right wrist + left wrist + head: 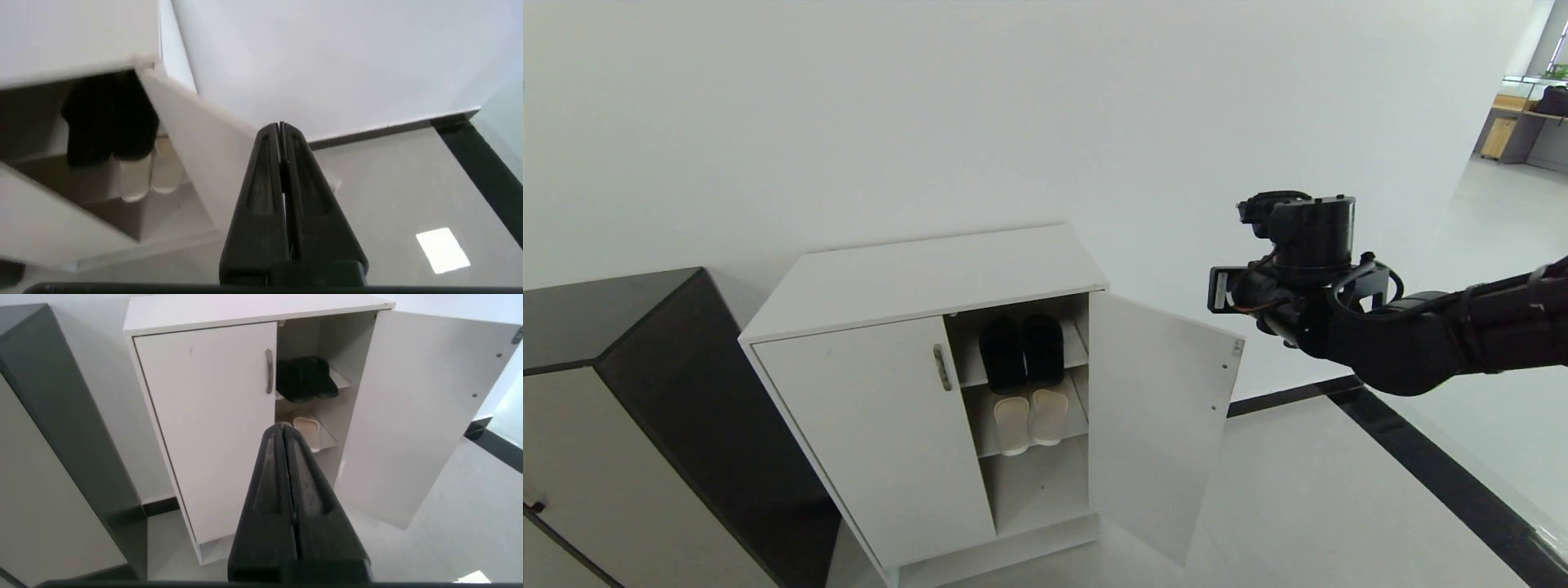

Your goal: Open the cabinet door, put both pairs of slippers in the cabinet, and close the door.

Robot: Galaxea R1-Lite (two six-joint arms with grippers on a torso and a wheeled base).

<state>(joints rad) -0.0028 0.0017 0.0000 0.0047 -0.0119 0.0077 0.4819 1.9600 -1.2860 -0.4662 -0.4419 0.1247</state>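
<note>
The white cabinet [915, 278] stands against the wall with its right door [1160, 408] swung open and its left door [874, 433] closed. A black pair of slippers [1021, 347] lies on the upper shelf and a cream pair [1031, 418] on the shelf below. My right arm's wrist [1298, 261] hangs in the air to the right of the open door, apart from it. The right gripper [282, 129] is shut and holds nothing, with the door [212, 155] and black slippers [106, 122] beyond it. The left gripper [282, 429] is shut and holds nothing, facing the cabinet front and slippers [304, 378].
A dark cabinet [621, 367] stands close on the white cabinet's left. A black floor strip [1421, 457] runs along the wall and to the right. Pale open floor [1323, 506] lies right of the open door. The lowest shelf [1037, 490] is bare.
</note>
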